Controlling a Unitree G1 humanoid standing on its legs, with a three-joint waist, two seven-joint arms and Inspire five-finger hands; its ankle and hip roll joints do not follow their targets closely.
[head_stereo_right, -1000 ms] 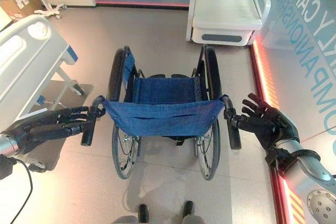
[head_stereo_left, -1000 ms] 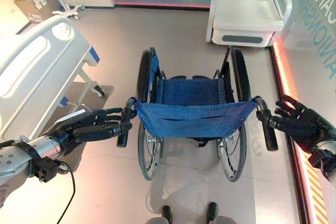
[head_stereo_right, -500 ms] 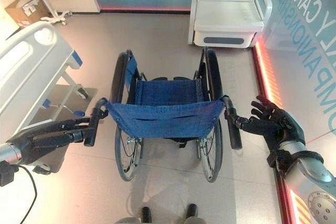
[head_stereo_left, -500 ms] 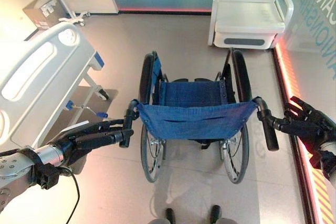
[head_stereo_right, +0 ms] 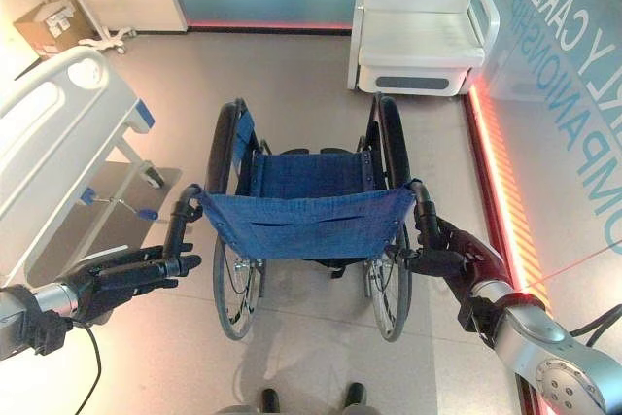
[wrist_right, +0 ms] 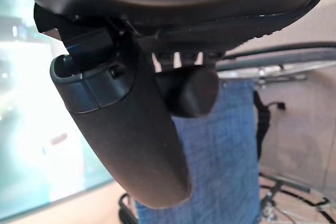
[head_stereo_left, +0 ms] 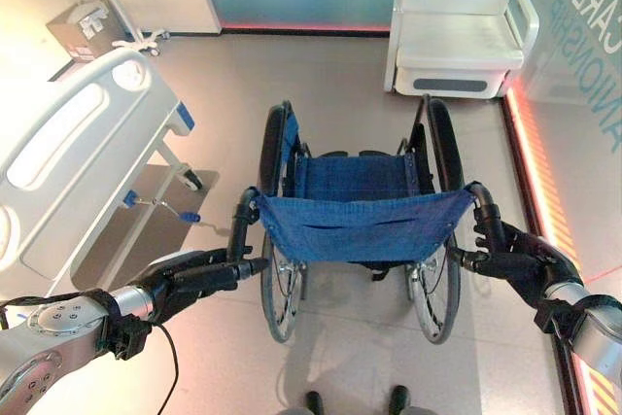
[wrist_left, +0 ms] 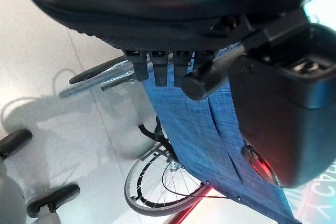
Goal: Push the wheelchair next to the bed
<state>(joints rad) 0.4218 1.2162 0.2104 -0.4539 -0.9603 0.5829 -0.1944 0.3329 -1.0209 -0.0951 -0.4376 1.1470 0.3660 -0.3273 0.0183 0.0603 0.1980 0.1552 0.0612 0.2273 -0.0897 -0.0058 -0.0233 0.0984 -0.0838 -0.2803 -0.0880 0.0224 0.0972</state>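
Gripping both rear handles suits this wheelchair [head_stereo_left: 360,230]: rigid, free-rolling. Left hand [head_stereo_left: 199,274] extended flat; right hand [head_stereo_left: 510,261] open at its handle. Bed [head_stereo_left: 73,157] at 10 o'clock.

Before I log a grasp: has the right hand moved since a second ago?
Yes. The right hand has come in from beside the wheelchair and now sits at the rear end of its right handle.

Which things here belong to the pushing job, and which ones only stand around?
Job: wheelchair; bed; left hand at its left push handle; right hand at its right handle.

Standing around: white armchair; cardboard box; wheeled stand.
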